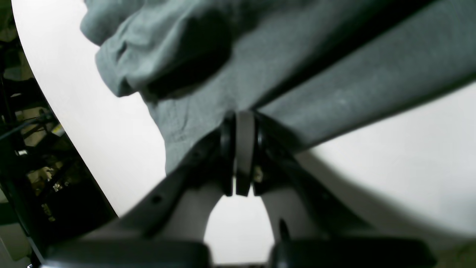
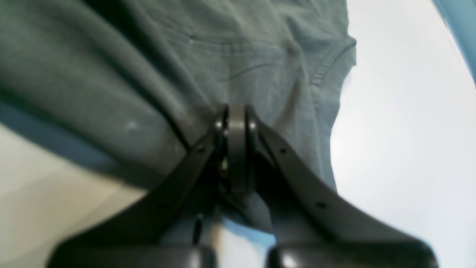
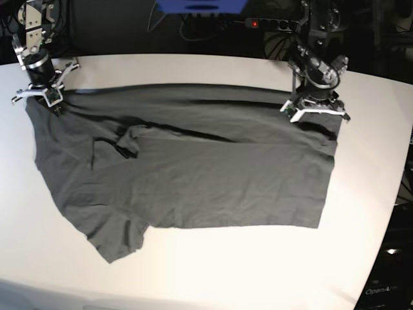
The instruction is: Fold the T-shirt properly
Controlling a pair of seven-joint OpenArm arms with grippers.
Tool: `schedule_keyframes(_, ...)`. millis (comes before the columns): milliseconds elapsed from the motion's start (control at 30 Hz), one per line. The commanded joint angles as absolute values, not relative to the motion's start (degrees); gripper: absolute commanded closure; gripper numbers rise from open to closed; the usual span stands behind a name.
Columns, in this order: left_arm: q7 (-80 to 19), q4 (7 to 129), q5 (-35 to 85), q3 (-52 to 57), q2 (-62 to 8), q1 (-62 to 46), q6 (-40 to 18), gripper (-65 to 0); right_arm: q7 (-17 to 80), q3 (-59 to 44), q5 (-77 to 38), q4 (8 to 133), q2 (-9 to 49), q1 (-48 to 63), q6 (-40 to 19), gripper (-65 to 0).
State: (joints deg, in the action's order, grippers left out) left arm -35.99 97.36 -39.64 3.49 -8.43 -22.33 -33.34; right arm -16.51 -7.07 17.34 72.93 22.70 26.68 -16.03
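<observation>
The dark grey T-shirt (image 3: 213, 174) lies spread and wrinkled on the white table (image 3: 213, 278). One sleeve sticks out at the front left and the other is folded over onto the body. My left gripper (image 3: 315, 116) is at the shirt's far right corner. In its wrist view the left gripper (image 1: 241, 116) is shut on an edge of the T-shirt (image 1: 334, 82). My right gripper (image 3: 40, 97) is at the far left corner. The right gripper (image 2: 236, 111) is pinched shut on the T-shirt (image 2: 241, 48) next to a ribbed hem. The far edge runs taut between both grips.
A power strip (image 3: 264, 24) with a red light and cables lies behind the table's far edge, beside a blue object (image 3: 200, 5). The table's rounded edge drops off at the right (image 3: 397, 194). Bare white tabletop shows in front of the shirt.
</observation>
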Motion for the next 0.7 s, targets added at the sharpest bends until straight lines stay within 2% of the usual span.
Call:
schedule_keyframes(0,-43.6,95.3,-37.4,3.5,-8.2,-25.2,-40.0,-2.7,-3.3,-6.5,22.0,70.8,22.3,29.5,-22.5,-0.3)
schedule_keyframes(200,-43.0,95.3,-37.4,6.0,-8.3,-25.2,-40.0,-2.7,-3.2,-6.5,22.0,71.9,21.8,31.5,-22.3,-0.3)
schedule_keyframes(400,-43.0,95.1,-37.4,7.4,-8.4,-24.7,-40.0,-2.7,-3.4,-12.0,22.2,75.8,19.2,34.4,-22.5,-0.3)
schedule_keyframes(667,-42.9,94.9,-37.4,7.4,-8.3,-24.8,-40.0,-2.7,-3.4,-12.1,22.2,76.3,19.6,34.3,-22.5,-0.3)
